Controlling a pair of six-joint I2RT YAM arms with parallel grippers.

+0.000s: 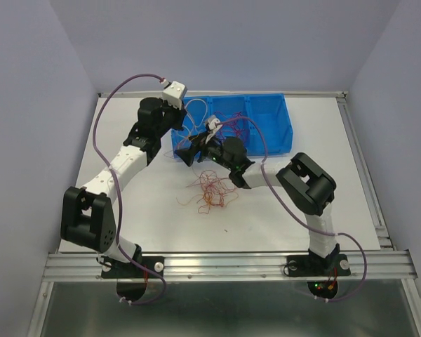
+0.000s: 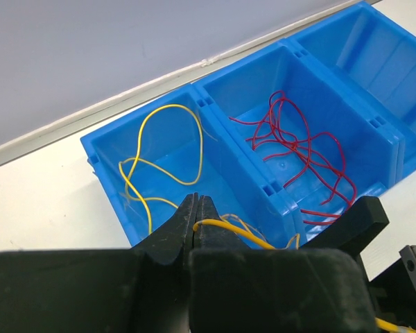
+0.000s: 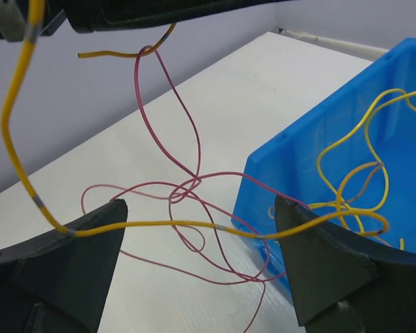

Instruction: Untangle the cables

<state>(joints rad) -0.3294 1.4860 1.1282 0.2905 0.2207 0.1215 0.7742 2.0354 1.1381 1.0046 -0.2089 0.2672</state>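
Note:
My left gripper is shut on a yellow cable, just in front of the blue bin. That yellow cable runs down and across the gap of my right gripper, whose jaws stand wide open without pinching it. A pink cable hangs looped over it below the left gripper. Yellow cables lie in the bin's left compartment and dark red cables in the middle one. A tangled pile of cables sits on the table in front of the bin.
The blue bin stands at the back of the white table. Both arms meet at its front left corner. A metal rail runs along the near edge, and grey walls close in the sides and back.

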